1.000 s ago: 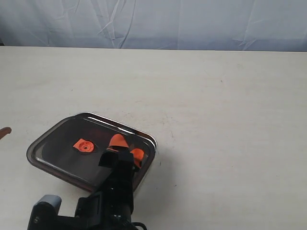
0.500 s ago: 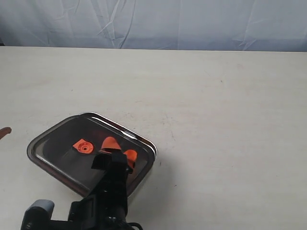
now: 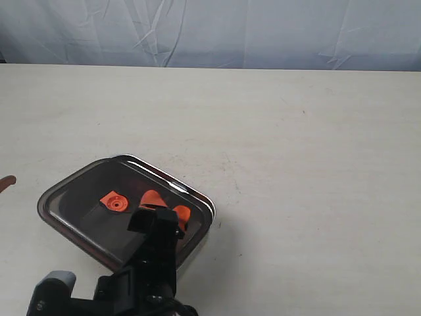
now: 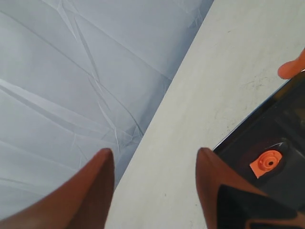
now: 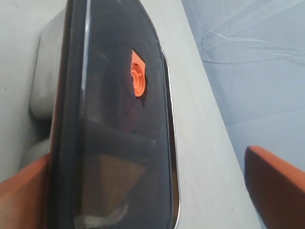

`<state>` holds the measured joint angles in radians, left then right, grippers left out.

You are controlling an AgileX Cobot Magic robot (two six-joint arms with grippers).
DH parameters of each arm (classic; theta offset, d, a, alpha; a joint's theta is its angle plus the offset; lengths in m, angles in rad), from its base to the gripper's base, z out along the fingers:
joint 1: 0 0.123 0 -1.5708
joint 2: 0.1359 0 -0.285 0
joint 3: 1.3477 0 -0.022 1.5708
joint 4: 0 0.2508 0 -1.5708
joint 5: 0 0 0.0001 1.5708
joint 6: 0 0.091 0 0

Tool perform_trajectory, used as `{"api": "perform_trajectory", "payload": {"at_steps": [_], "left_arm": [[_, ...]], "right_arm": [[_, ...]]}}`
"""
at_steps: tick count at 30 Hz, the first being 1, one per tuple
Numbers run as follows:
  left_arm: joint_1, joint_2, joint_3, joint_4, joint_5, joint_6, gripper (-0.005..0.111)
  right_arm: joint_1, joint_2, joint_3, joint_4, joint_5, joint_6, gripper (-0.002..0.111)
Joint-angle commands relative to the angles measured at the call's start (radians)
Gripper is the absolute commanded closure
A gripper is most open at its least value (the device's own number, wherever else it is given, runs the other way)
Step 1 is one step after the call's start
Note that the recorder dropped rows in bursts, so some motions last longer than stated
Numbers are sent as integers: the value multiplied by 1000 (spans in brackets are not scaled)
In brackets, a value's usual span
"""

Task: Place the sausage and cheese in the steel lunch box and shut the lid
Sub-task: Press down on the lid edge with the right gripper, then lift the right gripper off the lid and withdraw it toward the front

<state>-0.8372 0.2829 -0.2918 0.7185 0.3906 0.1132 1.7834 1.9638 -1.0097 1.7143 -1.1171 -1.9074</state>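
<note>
Lid (image 3: pixel 79 204) covers the steel lunch box (image 3: pixel 201 195), nearly done I'd say; right gripper (image 3: pixel 166 205) above it, left gripper (image 4: pixel 155 160) beside, both agape

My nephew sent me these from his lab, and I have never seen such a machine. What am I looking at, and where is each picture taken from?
This is a robot with two arms, each ending in an orange two-fingered gripper. The wide picture comes from a camera off the arms, looking over a pale table. The other two come from cameras on the wrists, so each looks out between its own fingers. On the table stands a steel lunch box with its dark lid on and an orange valve in the middle. The right gripper is spread open at the lid. The left gripper is open off to the box's side. Neither holds anything.
</note>
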Motion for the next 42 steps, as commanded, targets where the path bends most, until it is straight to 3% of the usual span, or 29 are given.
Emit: {"api": "perform_trajectory", "payload": {"at_steps": [1,9,21,31,36,39,42], "left_arm": [[-3,-9,-2,-9,-3,-8,56],[-3,-9,-2,-9,-3,-8,56],[-3,-9,-2,-9,-3,-8,56],[-3,-9,-2,-9,-3,-8,56],[-3,-9,-2,-3,-4,-8,56],[-3,-9,-2,-3,-4,-8,56],[-3,-9,-2,-3,-2,-8,56]], "right_arm": [[43,-77,-2,30,8,4,10],[43,-83,-2,30,144,4,10],[45,-83,-2,30,175,4,10],[176,-83,-2,30,110,6,10],[243,-83,-2,30,181,31,10],[254,-83,-2,30,240,93,21],[254,-83,-2,30,330,170,47]]}}
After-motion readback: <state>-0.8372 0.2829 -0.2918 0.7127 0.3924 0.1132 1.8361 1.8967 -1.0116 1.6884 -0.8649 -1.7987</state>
